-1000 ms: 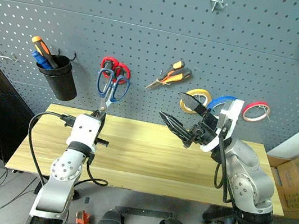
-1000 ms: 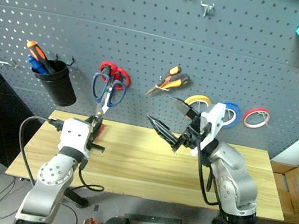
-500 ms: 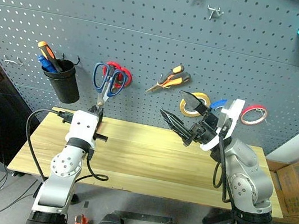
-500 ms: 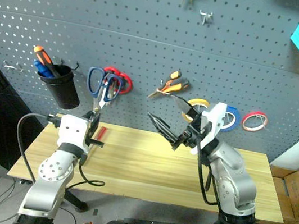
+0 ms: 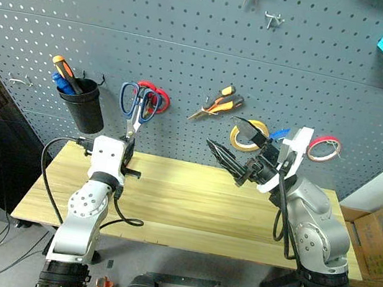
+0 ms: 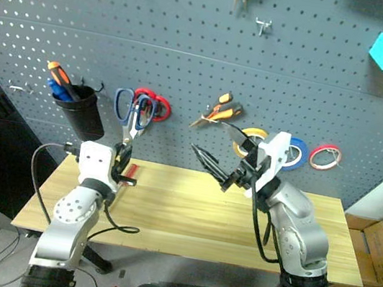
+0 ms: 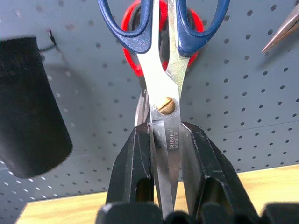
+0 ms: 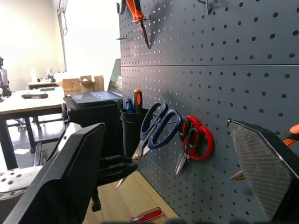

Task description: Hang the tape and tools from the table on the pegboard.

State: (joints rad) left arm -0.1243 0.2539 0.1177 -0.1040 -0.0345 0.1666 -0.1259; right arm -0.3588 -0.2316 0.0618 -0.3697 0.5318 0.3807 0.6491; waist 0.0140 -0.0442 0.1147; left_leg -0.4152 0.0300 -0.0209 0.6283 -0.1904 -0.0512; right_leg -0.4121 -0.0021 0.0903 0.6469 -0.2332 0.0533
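The left gripper (image 7: 163,186) is clamped on the scissors' (image 7: 163,70) blades. They stand upright, blue handles up at the pegboard (image 5: 206,51). The right gripper (image 5: 238,151) gapes wide, empty.

Two pairs of scissors — one blue-handled (image 5: 137,103), one red-handled (image 5: 156,97). Three tape rolls — yellow (image 5: 245,135), blue (image 6: 295,150), red (image 5: 324,147). One black cup (image 5: 85,105).

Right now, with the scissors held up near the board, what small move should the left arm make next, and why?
Probably ease the blue-handled scissors forward so a handle loop meets a hook. The left gripper is shut on the blades, handles up, right in front of the red scissors on the pegboard. I cannot see a free hook there, so it may need a small sideways shift first.
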